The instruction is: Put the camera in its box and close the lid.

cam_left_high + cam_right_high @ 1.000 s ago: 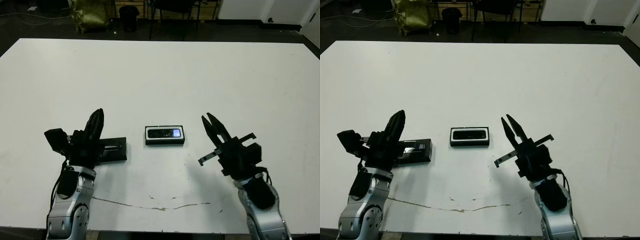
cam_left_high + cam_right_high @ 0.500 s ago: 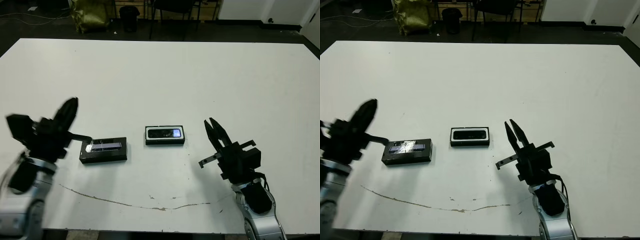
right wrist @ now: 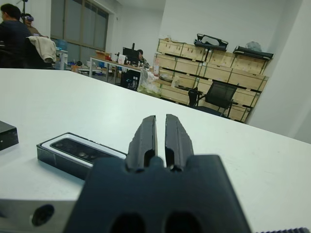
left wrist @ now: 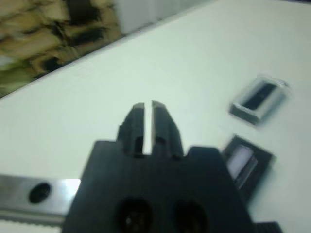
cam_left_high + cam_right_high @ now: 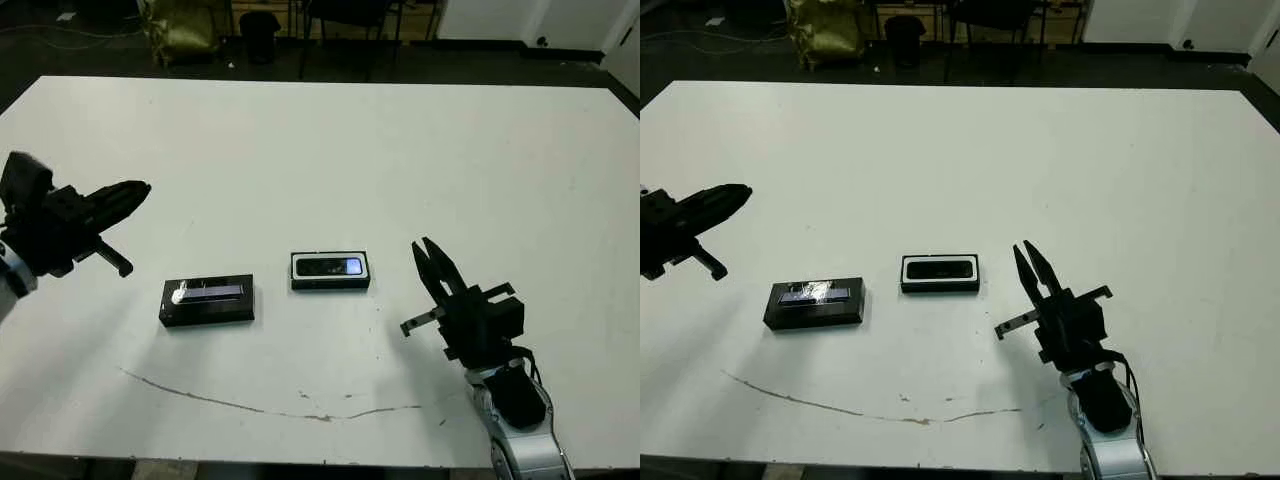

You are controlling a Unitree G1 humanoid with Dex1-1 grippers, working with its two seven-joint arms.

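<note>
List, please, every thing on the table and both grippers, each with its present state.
camera: lying inside the box, glossy face up.
box: open, no lid on it.
lid: flat on the table beside the box, strip up.
left gripper: shut, empty, raised.
right gripper: shut, empty.

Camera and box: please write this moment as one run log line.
camera: inside box | lid: on table, left of box, not on it | left end effector: shut, empty | right end effector: shut, empty

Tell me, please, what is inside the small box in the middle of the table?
The camera lies inside the box, its glossy face up with a bluish reflection. The lid lies apart on the table, so nothing covers the camera. The box's floor beneath the camera cannot be seen.
</note>
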